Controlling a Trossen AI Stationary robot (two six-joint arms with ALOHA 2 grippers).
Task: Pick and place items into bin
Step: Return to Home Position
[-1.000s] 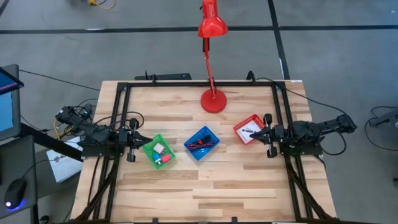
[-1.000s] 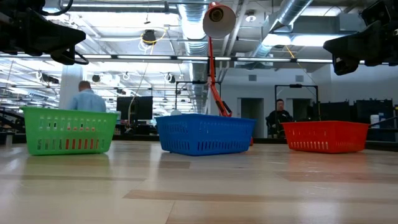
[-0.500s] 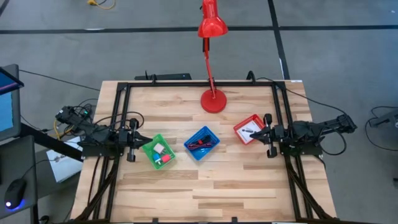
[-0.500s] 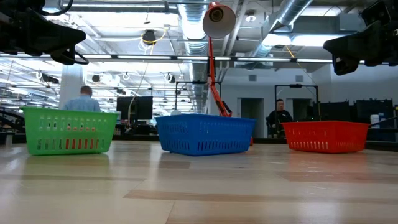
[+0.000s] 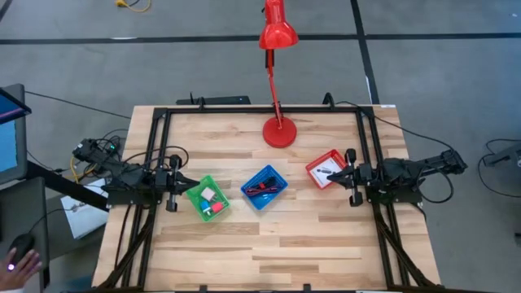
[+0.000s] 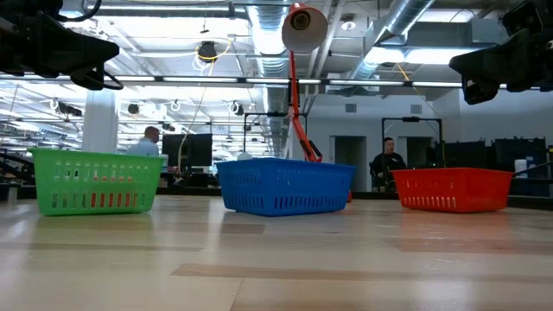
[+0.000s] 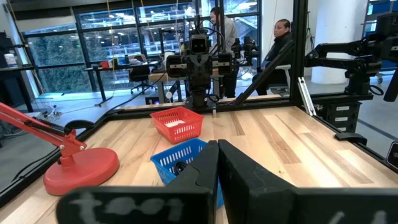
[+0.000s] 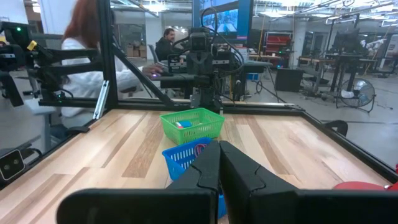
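Three small bins stand in a row mid-table. The green bin holds a white packet and a red cube. The blue bin holds a dark red cord and a black stick. The red bin holds a dark piece on white. My left gripper hangs shut above the table just left of the green bin, holding nothing. My right gripper hangs shut just right of the red bin, also holding nothing. In each wrist view the fingers, left and right, lie closed together.
A tall red desk lamp stands on its round base at the far middle of the table, its head beyond the far edge. A black frame runs around the table top. Bare wood lies in front of the bins. People are in the room behind.
Both arms and all bins have stayed still. In the room behind, a person has walked toward the right. A hand has come to the mouse on the desk left of the table.
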